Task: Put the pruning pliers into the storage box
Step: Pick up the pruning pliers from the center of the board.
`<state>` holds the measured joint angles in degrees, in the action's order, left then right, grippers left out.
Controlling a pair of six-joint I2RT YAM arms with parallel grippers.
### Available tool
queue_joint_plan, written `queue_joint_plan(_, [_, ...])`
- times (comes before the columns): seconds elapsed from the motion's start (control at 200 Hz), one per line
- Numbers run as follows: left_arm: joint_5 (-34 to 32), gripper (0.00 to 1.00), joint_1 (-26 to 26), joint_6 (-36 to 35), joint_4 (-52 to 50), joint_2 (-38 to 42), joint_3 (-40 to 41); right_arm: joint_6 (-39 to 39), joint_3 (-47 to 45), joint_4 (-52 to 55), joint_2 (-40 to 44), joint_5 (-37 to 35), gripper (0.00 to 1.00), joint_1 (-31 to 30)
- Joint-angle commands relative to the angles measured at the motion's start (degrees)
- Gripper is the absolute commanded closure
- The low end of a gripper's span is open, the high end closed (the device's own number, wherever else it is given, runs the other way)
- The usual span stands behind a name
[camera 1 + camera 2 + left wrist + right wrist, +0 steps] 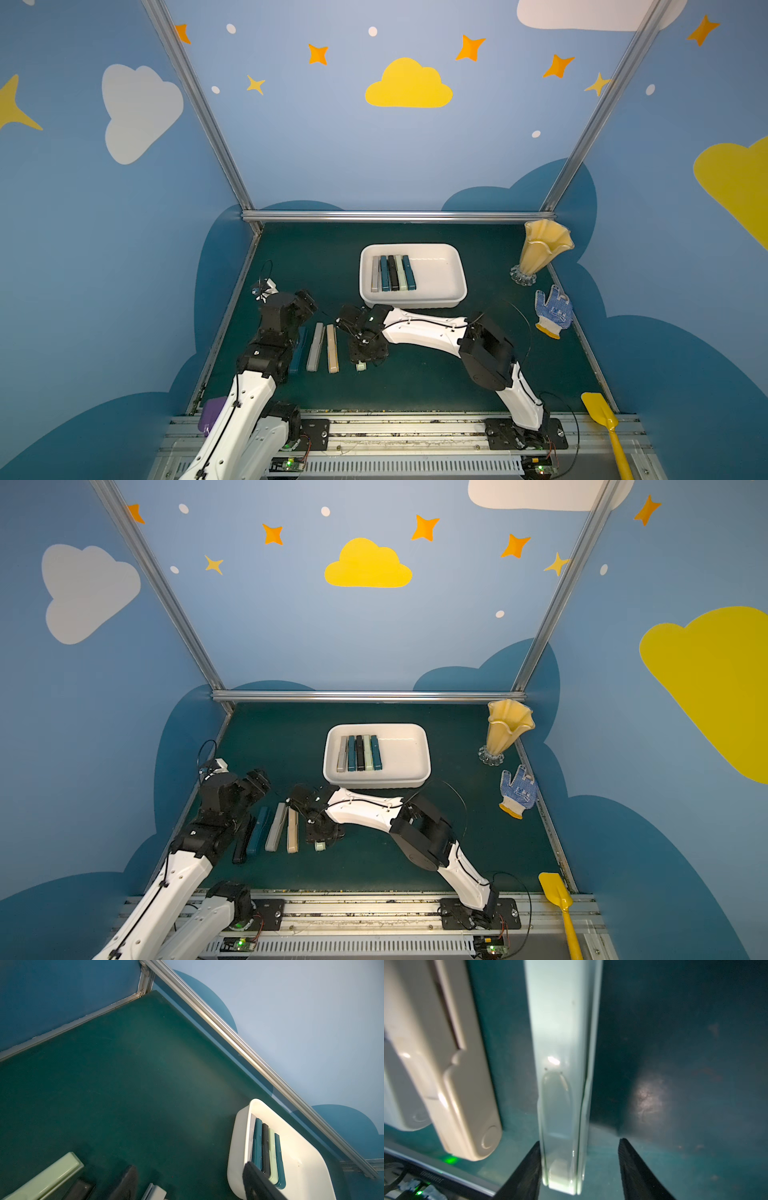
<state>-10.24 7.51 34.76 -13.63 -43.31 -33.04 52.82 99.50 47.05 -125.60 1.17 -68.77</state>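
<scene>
**Right gripper straddles a pale green tool on the mat; five more lie in the box**

The right gripper [579,1141] points down at the near middle of the green mat [415,374]. Its fingers are parted around one end of the pale green pruning pliers [564,1064]. In the right wrist view one finger [529,1167] touches the tool's side. The other finger stands clear of it, with mat showing in the gap, so the tool lies flat and unclamped. It is a slim, straight, glossy bar with a squared end and an oval recess moulded into its top face.

Just left of it, side by side and running near to far, lie five more tools:
- the beige pliers [332,349]
- the grey pliers [316,347]
- the teal-blue pliers [299,349], partly under the left arm
- the black pliers
- another pair of pale green pliers, furthest left

The storage box [436,274], a shallow white tray with rounded corners, sits at the far middle. Five more pliers [393,273] lie packed in its left half. From left to right they are grey, teal, black, pale green and teal-blue.

The left gripper [189,1166] hangs over the left of the mat. Its fingers are spread wide, gripping nothing.

A yellow fluted vase [540,253] stands far right, with a blue-dotted work glove [555,311] just near of it. A yellow shovel [602,419] lies at the near right edge. A purple shovel [212,411] shows at near left, behind the left arm.
</scene>
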Motion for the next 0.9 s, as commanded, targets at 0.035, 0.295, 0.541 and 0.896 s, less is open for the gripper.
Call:
queue_joint_plan(0.035, [0.92,0.21,-0.23,0.17,-0.66,1.31,0.69,1.14,0.79,2.68,-0.33,-0.38,0.47,-0.20])
queue_joint_plan(0.295, [2.04,0.21,-0.22,0.57,-1.09,1.30,0.78,-4.76,0.72,4.94,1.39,-3.80,0.50,1.43])
queue_joint_plan(0.541, [3.54,0.21,-0.21,0.31,-0.22,0.09,0.94,-17.22,-2.05,3.12,5.15,-5.82,0.49,0.28])
queue_joint_plan(0.896, [4.70,0.21,-0.21,-0.57,0.60,-1.38,0.60,-22.33,-1.62,1.92,3.68,-3.27,0.52,-0.68])
